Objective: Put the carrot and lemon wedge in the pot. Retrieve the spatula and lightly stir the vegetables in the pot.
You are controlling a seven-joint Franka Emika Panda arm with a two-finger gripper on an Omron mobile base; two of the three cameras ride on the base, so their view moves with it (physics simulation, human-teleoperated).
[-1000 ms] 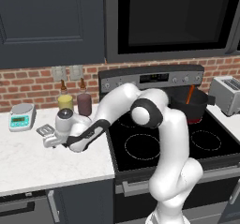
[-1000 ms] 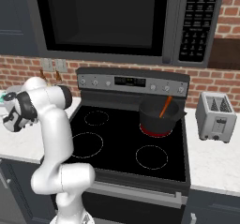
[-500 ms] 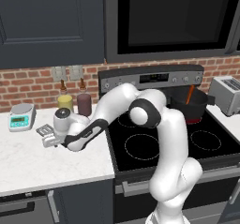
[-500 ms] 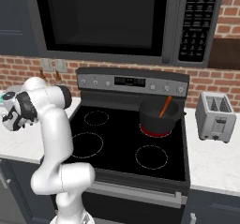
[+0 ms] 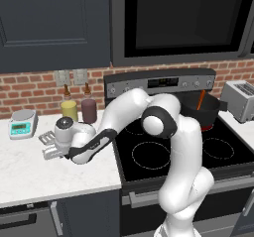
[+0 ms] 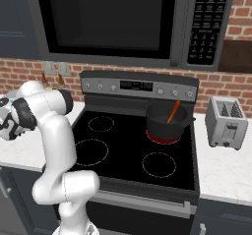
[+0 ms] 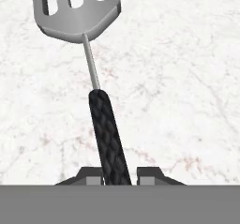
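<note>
The spatula (image 7: 77, 10) lies flat on the white marble counter, its slotted silver head away from me and its black handle (image 7: 108, 138) running back between my fingertips. My gripper (image 7: 119, 174) is shut on that handle. From the left base, the gripper (image 5: 53, 150) is low over the counter left of the stove, beside the spatula head (image 5: 46, 138). The black pot (image 5: 198, 111) stands on the back right burner with the orange carrot (image 5: 201, 99) leaning out of it; both show again as pot (image 6: 166, 123) and carrot (image 6: 173, 112). The lemon wedge is hidden.
A yellow bottle (image 5: 69, 109), a dark bottle (image 5: 89, 110) and a small scale (image 5: 22, 123) stand behind the gripper by the brick wall. A toaster (image 6: 225, 122) sits right of the stove (image 6: 123, 150). A microwave (image 6: 123, 22) hangs above the burners.
The fingers have closed onto the spatula's handle. The arm has hardly moved and the spatula lies where it was.
</note>
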